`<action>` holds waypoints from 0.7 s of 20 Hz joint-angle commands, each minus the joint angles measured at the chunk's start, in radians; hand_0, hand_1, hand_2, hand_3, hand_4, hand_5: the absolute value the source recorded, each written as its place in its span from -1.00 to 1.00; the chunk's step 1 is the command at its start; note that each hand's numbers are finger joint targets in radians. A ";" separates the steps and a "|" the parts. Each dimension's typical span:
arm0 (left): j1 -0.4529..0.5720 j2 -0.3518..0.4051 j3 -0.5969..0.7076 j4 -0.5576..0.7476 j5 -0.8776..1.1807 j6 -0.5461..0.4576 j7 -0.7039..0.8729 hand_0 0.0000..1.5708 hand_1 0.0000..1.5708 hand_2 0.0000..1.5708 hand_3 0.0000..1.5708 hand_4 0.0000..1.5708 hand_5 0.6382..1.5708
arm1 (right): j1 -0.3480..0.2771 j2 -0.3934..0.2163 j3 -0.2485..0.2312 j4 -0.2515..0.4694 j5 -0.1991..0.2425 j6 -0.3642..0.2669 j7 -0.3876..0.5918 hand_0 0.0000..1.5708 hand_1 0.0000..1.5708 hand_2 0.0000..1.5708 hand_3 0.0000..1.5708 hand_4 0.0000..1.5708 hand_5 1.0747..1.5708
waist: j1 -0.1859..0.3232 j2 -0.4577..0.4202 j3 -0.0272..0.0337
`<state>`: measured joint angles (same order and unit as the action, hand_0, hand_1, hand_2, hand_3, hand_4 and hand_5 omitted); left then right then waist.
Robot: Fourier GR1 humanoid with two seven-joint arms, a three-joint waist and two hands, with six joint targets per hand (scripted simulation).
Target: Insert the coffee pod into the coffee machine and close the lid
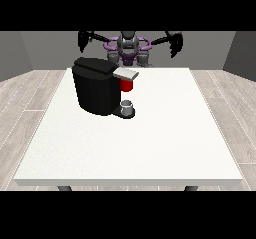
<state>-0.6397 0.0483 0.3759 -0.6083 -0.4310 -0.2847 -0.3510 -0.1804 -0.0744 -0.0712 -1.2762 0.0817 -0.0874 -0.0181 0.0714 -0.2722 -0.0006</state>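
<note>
A boxy black coffee machine is set on the large white table, its grey lid closed over a red thing at the machine. A small grey cup is seen on the machine's base. The hand at the view's left and the hand at the view's right are held high, well apart, with fingers hanging relaxed and nothing held.
</note>
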 commanded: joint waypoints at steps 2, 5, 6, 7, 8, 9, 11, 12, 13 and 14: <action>0.072 -0.046 -0.012 -0.032 0.041 -0.020 0.048 -1.00 -1.00 -1.00 -1.00 -0.51 1.00 | -0.035 -0.060 0.019 -0.026 0.009 0.066 0.015 -1.00 -1.00 -1.00 -1.00 -0.80 1.00 | 0.079 -0.071 0.0009; 0.154 -0.047 -0.081 -0.078 0.077 -0.008 0.020 -1.00 -1.00 -1.00 -1.00 -0.49 1.00 | -0.059 -0.100 0.006 -0.017 0.010 0.097 0.020 -1.00 -1.00 -1.00 -1.00 -0.70 1.00 | 0.076 -0.051 0.0009; 0.119 -0.048 -0.038 -0.132 0.104 -0.020 0.069 -1.00 -1.00 -1.00 -1.00 -0.50 1.00 | -0.080 -0.112 -0.009 -0.028 0.007 0.090 0.045 -1.00 -1.00 -1.00 -1.00 -0.90 1.00 | 0.079 -0.026 0.0009; 0.135 -0.048 -0.055 -0.153 0.138 -0.057 0.097 -1.00 -1.00 -1.00 -1.00 -0.55 1.00 | -0.061 -0.098 -0.020 0.006 0.007 0.074 0.022 -1.00 -1.00 -1.00 -1.00 -1.00 1.00 | 0.108 -0.033 0.0011; 0.135 -0.048 -0.132 -0.149 0.163 -0.008 0.050 -1.00 -1.00 -1.00 -1.00 -0.53 1.00 | -0.160 -0.137 -0.087 0.050 -0.049 0.101 0.035 -1.00 -1.00 -1.00 -1.00 -1.00 1.00 | 0.109 0.018 0.0011; 0.132 -0.048 -0.076 -0.206 0.140 -0.060 0.086 -1.00 -1.00 -1.00 -1.00 -0.45 1.00 | -0.147 -0.122 -0.089 0.037 -0.042 0.070 0.048 -1.00 -1.00 -1.00 -1.00 -1.00 1.00 | 0.140 0.020 0.0011; 0.176 -0.048 -0.177 -0.233 0.206 -0.001 0.114 -1.00 -1.00 -1.00 -1.00 -0.48 1.00 | -0.160 -0.120 -0.094 0.089 -0.044 0.075 0.025 -1.00 -1.00 -1.00 -1.00 -1.00 1.00 | 0.135 0.026 0.0011; 0.204 -0.048 -0.146 -0.248 0.182 -0.034 0.090 -1.00 -1.00 -1.00 -1.00 -0.51 1.00 | -0.178 -0.150 -0.114 0.082 -0.069 0.101 0.091 -1.00 -1.00 -1.00 -1.00 -0.86 1.00 | 0.146 0.037 0.0010; 0.155 -0.048 -0.161 -0.273 0.201 -0.021 0.102 -1.00 -1.00 -1.00 -1.00 -0.54 1.00 | -0.233 -0.123 -0.110 0.091 -0.066 0.073 0.058 -1.00 -1.00 -1.00 -1.00 -0.78 1.00 | 0.132 0.099 0.0010; 0.199 -0.030 -0.131 -0.303 0.186 -0.056 0.101 -1.00 -1.00 -1.00 -1.00 -0.50 1.00 | -0.239 -0.125 -0.090 0.060 -0.074 0.093 0.153 -1.00 -1.00 -1.00 -1.00 -1.00 1.00 | 0.129 0.062 0.0007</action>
<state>-0.4799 0.0073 0.2582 -0.8339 -0.2679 -0.3154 -0.2597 -0.3513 -0.1943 -0.1522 -1.2231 0.0319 -0.0042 0.0550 0.1910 -0.2352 0.0004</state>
